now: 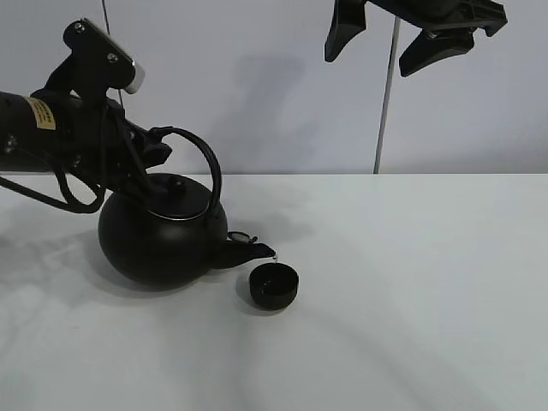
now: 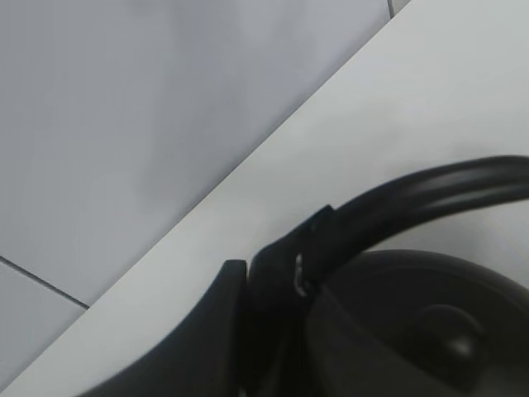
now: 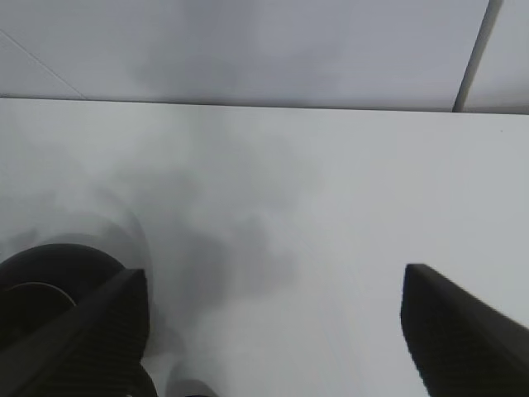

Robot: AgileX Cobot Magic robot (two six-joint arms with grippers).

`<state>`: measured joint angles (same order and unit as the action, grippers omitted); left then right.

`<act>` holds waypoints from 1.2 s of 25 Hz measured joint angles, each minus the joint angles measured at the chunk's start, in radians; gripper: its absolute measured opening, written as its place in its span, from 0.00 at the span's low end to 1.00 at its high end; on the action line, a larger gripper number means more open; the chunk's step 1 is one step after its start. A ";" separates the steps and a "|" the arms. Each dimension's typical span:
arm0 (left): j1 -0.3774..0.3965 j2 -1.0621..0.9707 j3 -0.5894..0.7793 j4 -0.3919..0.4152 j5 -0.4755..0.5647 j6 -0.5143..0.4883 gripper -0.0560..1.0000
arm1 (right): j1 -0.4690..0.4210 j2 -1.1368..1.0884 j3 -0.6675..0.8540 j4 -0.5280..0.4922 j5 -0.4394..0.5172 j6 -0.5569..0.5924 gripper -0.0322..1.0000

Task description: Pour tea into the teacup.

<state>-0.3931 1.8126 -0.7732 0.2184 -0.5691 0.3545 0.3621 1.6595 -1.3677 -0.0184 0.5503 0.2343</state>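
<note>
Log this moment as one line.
left gripper: shut on kettle handle | kettle: tilted, spout close to teacup | teacup: upright on table | right gripper: open, raised | flow: cannot tell

The kettle (image 1: 163, 244) stands just beside the teacup (image 1: 274, 285), blocking that side; the table (image 1: 428, 300) opposite is open.

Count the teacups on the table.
1. The teacup sits on the table beside the kettle, just beneath its spout. Another could be hidden behind the kettle.
</note>
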 joint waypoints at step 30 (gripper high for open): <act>-0.002 0.000 -0.001 0.000 0.000 0.076 0.15 | 0.000 0.000 0.000 0.000 0.000 0.000 0.59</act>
<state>-0.3951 1.8126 -0.7739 0.2186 -0.5691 0.4300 0.3621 1.6595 -1.3677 -0.0184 0.5503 0.2343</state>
